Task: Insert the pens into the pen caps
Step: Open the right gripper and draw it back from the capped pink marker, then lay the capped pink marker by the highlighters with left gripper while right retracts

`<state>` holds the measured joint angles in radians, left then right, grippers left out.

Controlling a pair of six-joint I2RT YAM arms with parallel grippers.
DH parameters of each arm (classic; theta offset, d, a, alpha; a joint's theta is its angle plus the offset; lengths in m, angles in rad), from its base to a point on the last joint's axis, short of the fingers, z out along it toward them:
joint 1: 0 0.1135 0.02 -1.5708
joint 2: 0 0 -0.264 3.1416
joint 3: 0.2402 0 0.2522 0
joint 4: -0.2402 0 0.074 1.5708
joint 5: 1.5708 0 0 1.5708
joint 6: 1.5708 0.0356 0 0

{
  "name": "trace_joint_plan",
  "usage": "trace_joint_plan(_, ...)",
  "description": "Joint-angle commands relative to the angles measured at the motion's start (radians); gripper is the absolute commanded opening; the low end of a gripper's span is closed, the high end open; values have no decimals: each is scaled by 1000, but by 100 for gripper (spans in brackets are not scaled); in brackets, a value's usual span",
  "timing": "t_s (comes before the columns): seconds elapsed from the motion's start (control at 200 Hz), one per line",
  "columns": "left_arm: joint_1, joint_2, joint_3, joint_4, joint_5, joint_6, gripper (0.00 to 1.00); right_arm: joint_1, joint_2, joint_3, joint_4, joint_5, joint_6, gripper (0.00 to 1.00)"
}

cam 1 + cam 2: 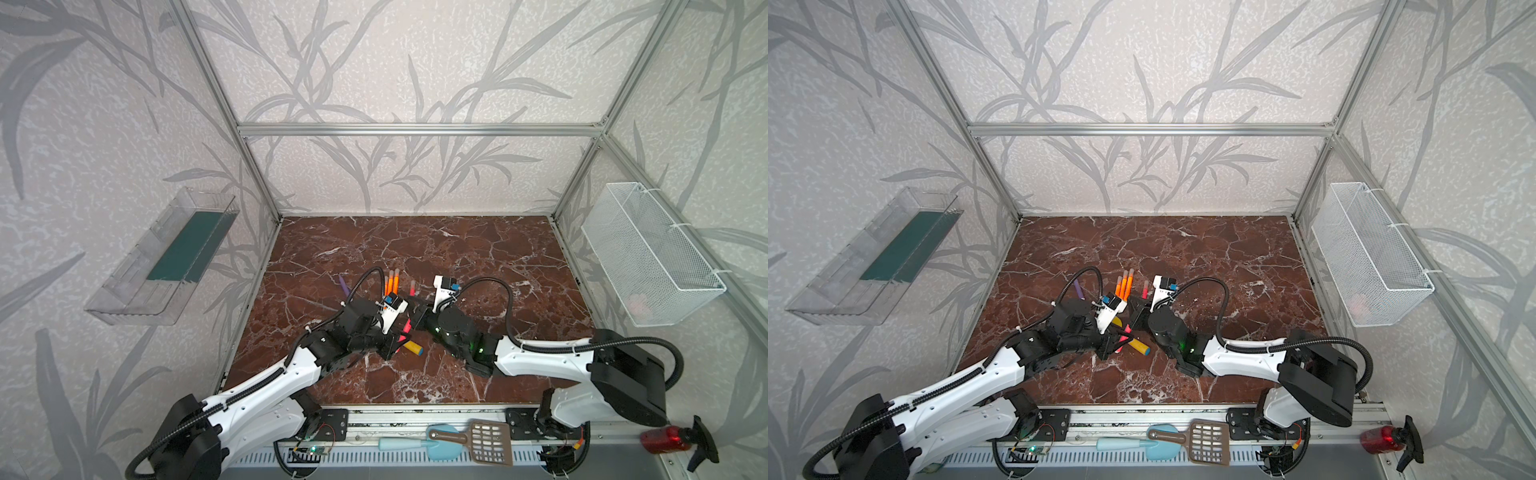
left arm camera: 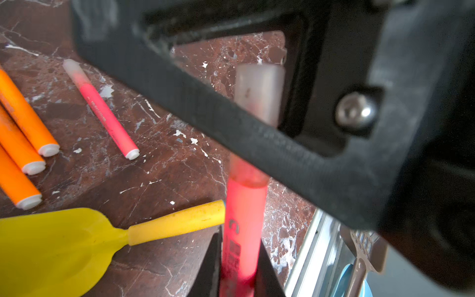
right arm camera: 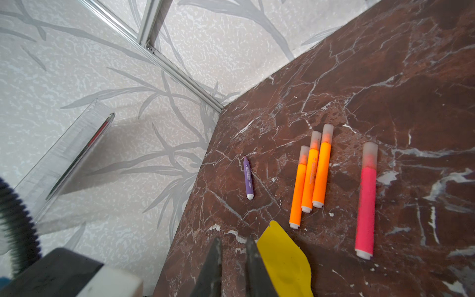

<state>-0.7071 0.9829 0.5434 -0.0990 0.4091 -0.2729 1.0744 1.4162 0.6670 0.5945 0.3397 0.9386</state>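
Status at this instant. My left hand (image 2: pixel 237 270) pinches the held pink pen (image 2: pixel 243 226) above the table (image 3: pixel 385 77). My right hand (image 3: pixel 234 257) is closed about its cap (image 2: pixel 258 92), which appears seated. Three orange pens (image 3: pixel 309 174) and the second pink pen (image 3: pixel 366 205) lie capped. The purple pen (image 3: pixel 248 180) lies bare, so one remains.

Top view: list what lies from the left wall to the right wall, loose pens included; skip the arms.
clear shelf → purple pen → three orange pens → pink pen → wire basket
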Motion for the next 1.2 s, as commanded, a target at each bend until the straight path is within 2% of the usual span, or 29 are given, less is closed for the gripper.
trace_joint_plan(0.0,107,-7,34,246,-384,-138,0,-18,-133,-15,-405,-184,-111,33)
trace_joint_plan(0.06,107,-8,-2,256,-382,-154,0,-42,-213,-20,-491,-120,-161,47)
trace_joint_plan(0.09,106,-9,-21,266,-379,-163,0,-87,-256,-32,-520,-86,-187,55)
trace_joint_plan(0.15,106,-7,-50,282,-367,-173,0,-141,-341,-52,-575,-83,-241,69)
trace_joint_plan(0.225,106,-1,-66,266,-364,-188,0,-221,-445,-62,-666,-102,-291,80)
trace_joint_plan(0.32,106,8,-65,231,-361,-208,0,-321,-558,-94,-748,-90,-330,88)
trace_joint_plan(0.63,89,108,-34,205,-331,-245,0,-718,-812,-390,-684,-217,-276,91)
trace_joint_plan(0.735,77,166,-15,209,-337,-244,0,-813,-879,-463,-699,-234,-291,92)
trace_joint_plan(0.805,66,205,1,210,-342,-242,0,-873,-913,-509,-646,-332,-285,93)
trace_joint_plan(0.86,59,235,18,209,-345,-239,0,-892,-926,-524,-628,-339,-281,94)
trace_joint_plan(1.045,31,341,80,208,-349,-228,0,-919,-834,-561,-444,-377,-285,98)
trace_joint_plan(1.195,20,458,158,203,-339,-204,0,-1029,-630,-557,-246,-540,-267,98)
